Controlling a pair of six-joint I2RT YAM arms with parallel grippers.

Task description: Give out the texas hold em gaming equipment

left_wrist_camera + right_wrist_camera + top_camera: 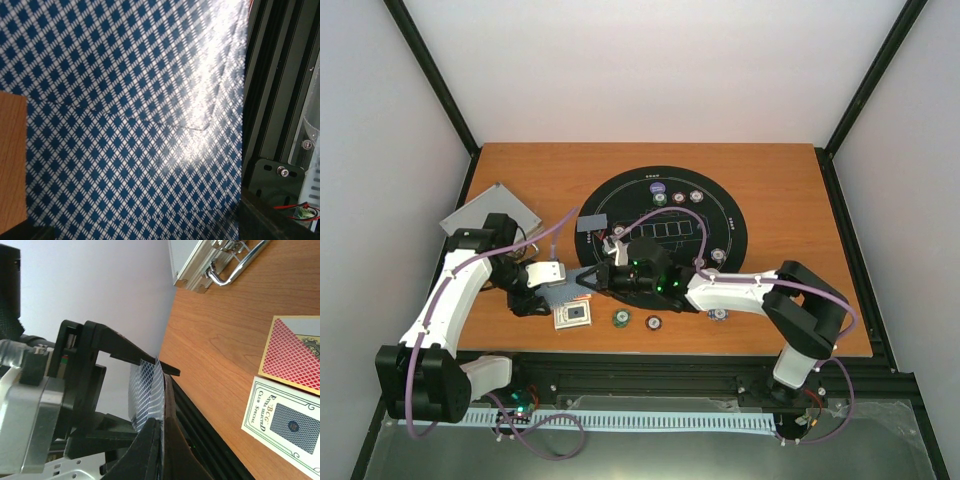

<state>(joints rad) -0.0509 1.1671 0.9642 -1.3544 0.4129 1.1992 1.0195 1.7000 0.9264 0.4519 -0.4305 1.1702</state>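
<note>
Above the near-left part of the desk (pixel 780 200), just off the rim of the round black mat (pixel 732 222), the two arms meet over a bundle of playing cards (pixel 147 390) with blue-and-white checked backs; the cards hang in the air between them, clear of the wood. The left fingers (pixel 130 347) stand wide apart around the bundle from one side; the right fingers (pixel 172 455) are pinched tight on the opposite edge. Whether they have one card or several cannot be told. The left wrist view is filled with a checked card back and shows the fingertips at its two side edges.

Other pieces are already spread about: a green chip (pixel 619 318) and a brown chip (pixel 653 322) lie on the desk near the card box (pixel 572 315); more chips sit around the mat; the silver case (pixel 490 212) lies well to the left.

The likely step is drawing a card off for dealing, and the risks follow from two grips on one thin bundle. If the left fingers clamp too hard, the pulled card may buckle or crease; if too loosely, the bundle may slide out and scatter. It hangs close to the near edge, so loose cards could drop into the rail below. A second card could also cling and come away with the first.
</note>
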